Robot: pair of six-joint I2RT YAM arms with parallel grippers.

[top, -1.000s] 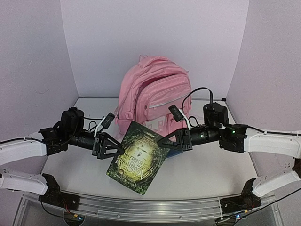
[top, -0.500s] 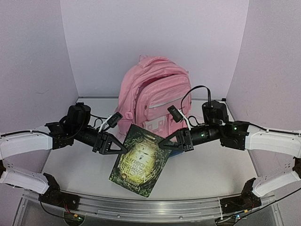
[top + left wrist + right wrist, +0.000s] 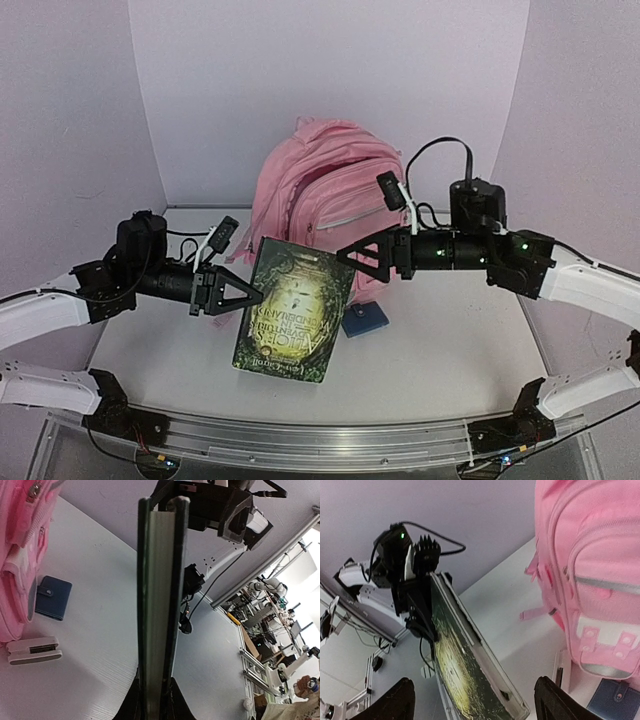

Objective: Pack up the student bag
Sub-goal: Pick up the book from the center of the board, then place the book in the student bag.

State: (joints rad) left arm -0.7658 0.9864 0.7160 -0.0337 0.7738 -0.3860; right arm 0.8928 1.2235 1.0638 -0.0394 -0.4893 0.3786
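The student bag, a big pink backpack, stands upright at the back centre, its pockets facing forward. My left gripper is shut on the left edge of a dark green book with a gold cover, holding it in front of the bag. The left wrist view shows the book edge-on, pinched between the jaws. My right gripper is open just above the book's top right corner and holds nothing. In the right wrist view the book lies between the spread fingers, apart from both.
A small blue wallet lies on the table just right of the book, at the bag's foot. A white oblong case lies beside the bag near the wallet. Pale walls close the table on three sides.
The right gripper has opened, let go of the book and risen back to the right. The left gripper shut on the book, rose slightly and now holds it alone, more upright.
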